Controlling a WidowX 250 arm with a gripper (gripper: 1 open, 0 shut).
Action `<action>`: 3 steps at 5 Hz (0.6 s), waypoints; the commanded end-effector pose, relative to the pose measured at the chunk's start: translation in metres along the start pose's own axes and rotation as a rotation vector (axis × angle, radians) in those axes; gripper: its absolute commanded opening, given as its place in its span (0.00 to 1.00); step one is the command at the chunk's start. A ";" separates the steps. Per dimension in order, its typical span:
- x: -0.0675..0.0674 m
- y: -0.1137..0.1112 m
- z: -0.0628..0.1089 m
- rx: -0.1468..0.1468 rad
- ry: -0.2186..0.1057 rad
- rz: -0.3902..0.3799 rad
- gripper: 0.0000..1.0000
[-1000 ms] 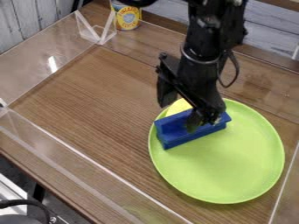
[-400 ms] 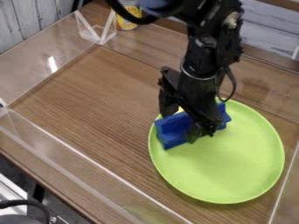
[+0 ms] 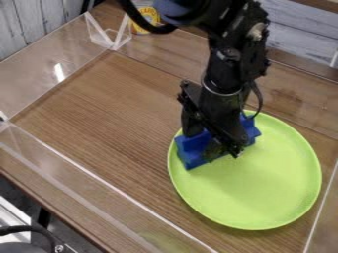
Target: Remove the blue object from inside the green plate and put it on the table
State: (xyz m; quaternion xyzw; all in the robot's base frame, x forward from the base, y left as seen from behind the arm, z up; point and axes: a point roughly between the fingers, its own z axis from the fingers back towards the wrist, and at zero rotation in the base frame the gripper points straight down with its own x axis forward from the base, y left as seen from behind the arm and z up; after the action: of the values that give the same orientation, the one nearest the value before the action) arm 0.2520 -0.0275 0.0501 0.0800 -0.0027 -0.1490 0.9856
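soft even light, small glare at left, slightly blurry detail

Taking the clear acrylic side wall (image 3: 38,74) as reference: a yellow cylindrical can with a printed label (image 3: 144,20) stands beyond its far end. White vertical-grooved panelling (image 3: 38,27) is noted behind it.

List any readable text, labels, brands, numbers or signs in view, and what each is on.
No text reads clearly anywhere.
Yellow can at the back: printed label, too small and blurred to read.
Blue block: no lettering visible on the part that shows.
Green plate: no markings visible.
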 end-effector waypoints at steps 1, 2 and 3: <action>0.000 0.007 0.010 0.017 0.010 -0.005 0.00; -0.003 0.011 0.017 0.040 0.041 -0.025 0.00; -0.006 0.015 0.025 0.066 0.075 -0.047 0.00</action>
State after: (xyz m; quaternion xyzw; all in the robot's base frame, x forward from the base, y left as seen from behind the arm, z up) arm 0.2437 -0.0138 0.0646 0.1172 0.0585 -0.1686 0.9769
